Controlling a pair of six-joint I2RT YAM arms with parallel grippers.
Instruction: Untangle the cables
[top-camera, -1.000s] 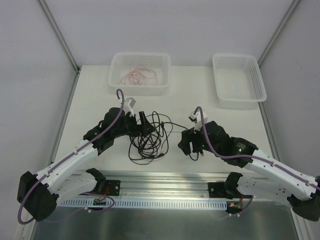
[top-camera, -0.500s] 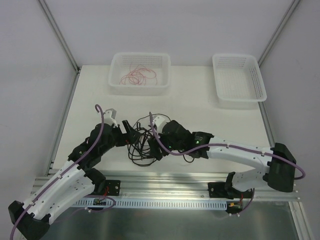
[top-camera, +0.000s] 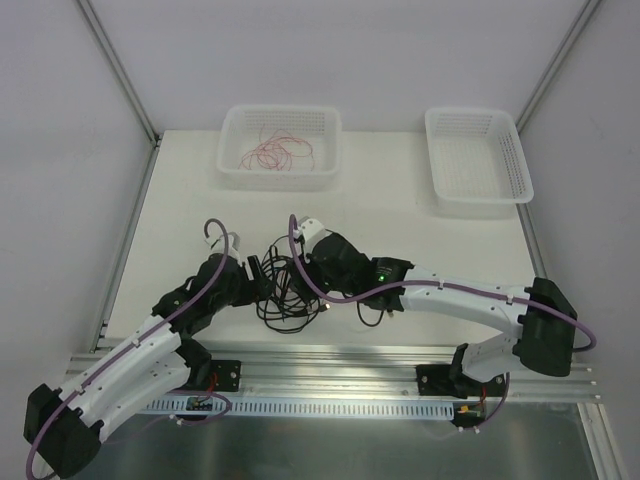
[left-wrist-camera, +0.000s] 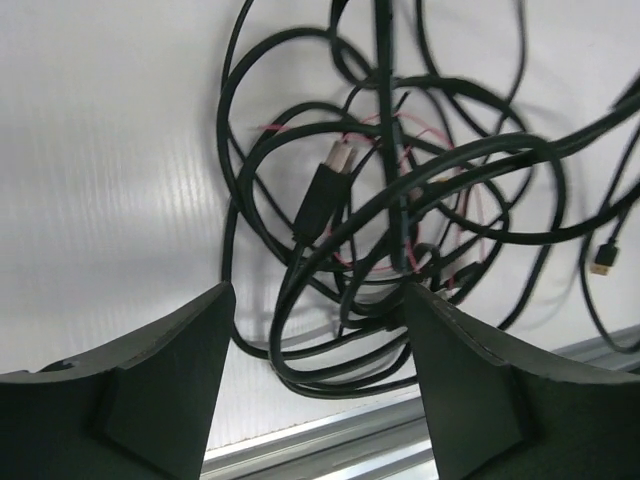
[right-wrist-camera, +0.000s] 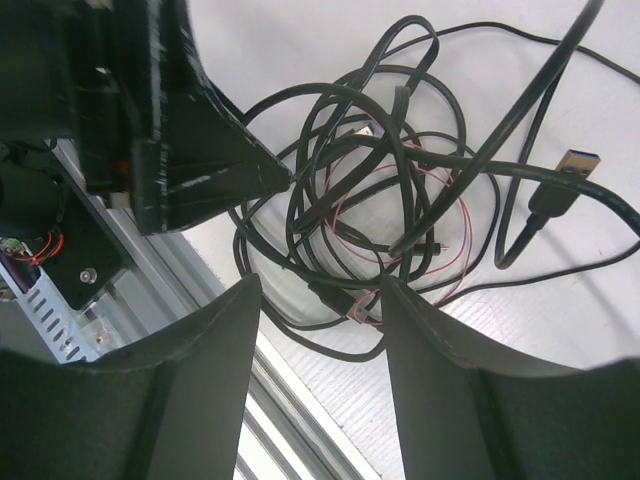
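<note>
Cables (top-camera: 285, 300) hemmed between left gripper (left-wrist-camera: 318, 300) and right gripper (right-wrist-camera: 320, 290) – tight gap; free table (top-camera: 400, 215) farther back

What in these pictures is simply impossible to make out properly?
1. Top view: the left arm and right arm cover part of the cables, so they cannot be counted.
2. Left wrist view: cables run off the top and right edges; some strands are blurred.
3. Right wrist view: the left arm hides the pile's upper left.
4. Top view: the red wire in the basket is too fine to tell one strand from several.
</note>
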